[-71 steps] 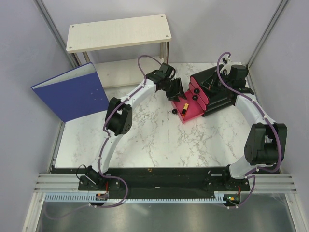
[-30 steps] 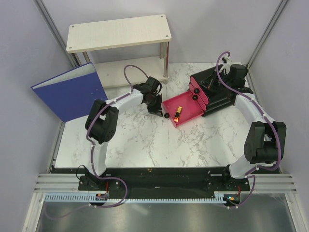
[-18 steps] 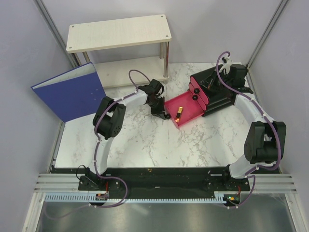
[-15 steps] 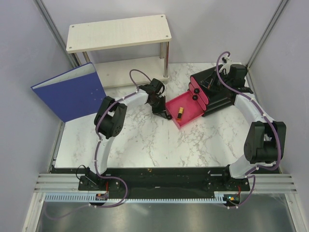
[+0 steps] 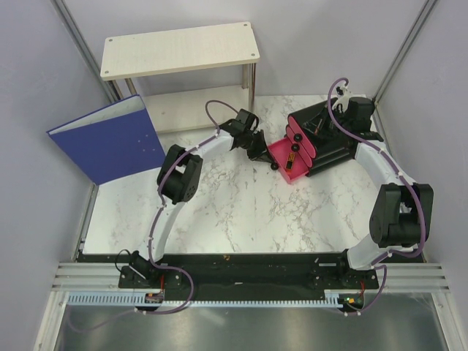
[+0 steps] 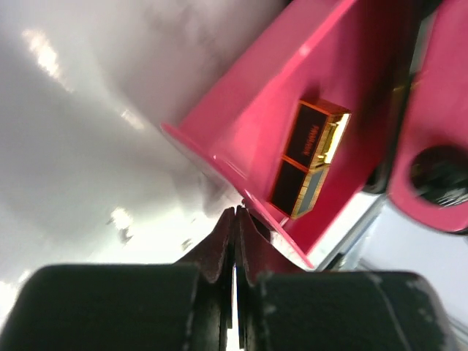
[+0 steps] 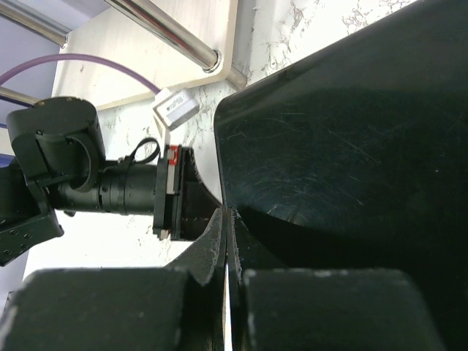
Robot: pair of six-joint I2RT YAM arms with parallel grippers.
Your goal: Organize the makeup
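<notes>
A black-and-gold lipstick [image 5: 292, 155] [image 6: 311, 157] lies in the pink drawer [image 5: 281, 152] [image 6: 248, 117], which sticks partway out of the black organizer box [image 5: 336, 146] [image 7: 351, 146]. My left gripper [image 5: 260, 151] [image 6: 239, 212] is shut with nothing between its fingers, its tips against the drawer's front edge. My right gripper [image 5: 322, 126] [image 7: 226, 212] is shut and empty, its tips resting on the organizer's top near the edge. No other makeup shows.
A blue binder [image 5: 110, 139] leans at the left. A wooden two-level shelf [image 5: 179, 47] stands at the back, one leg [image 7: 168, 29] close to the organizer. The organizer's other pink drawer fronts [image 5: 300, 140] with black knobs [image 6: 439, 170] are shut.
My left gripper has moved right and back, pushing the pink drawer with the lipstick most of the way into the organizer. The right arm has not moved.
</notes>
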